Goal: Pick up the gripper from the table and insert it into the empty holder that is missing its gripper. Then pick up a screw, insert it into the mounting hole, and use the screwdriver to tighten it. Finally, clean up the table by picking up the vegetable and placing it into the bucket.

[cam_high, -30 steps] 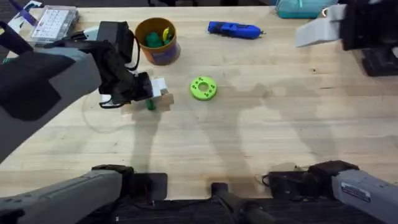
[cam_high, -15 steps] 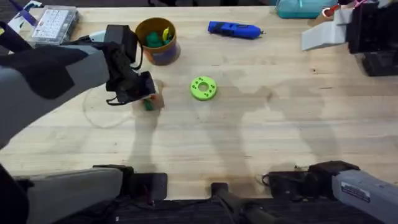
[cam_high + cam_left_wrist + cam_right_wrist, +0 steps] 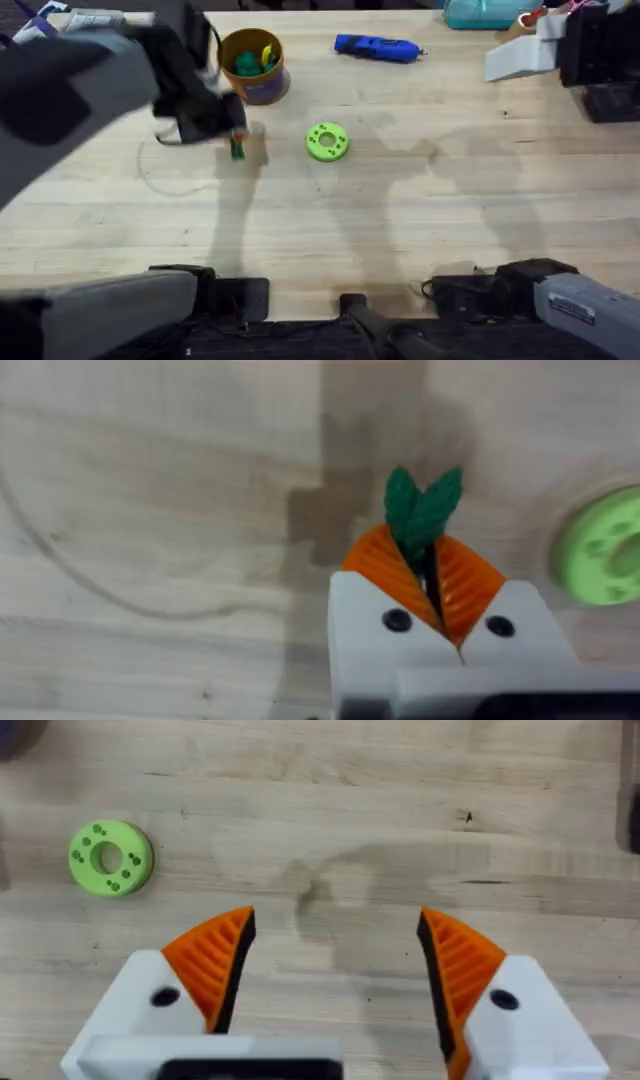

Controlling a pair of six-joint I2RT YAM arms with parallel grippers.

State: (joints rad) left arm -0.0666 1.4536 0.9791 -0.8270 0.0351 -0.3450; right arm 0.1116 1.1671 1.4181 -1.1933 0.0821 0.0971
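Left gripper clamped on the vegetable, above the table.

We see the orange pads pinching the slim green vegetable, its leafy tips sticking out beyond them, just near of the bucket at the far left. The green disc lies to its right, the screwdriver farther right along the far edge. Our right gripper has its fingers spread apart over bare wood.
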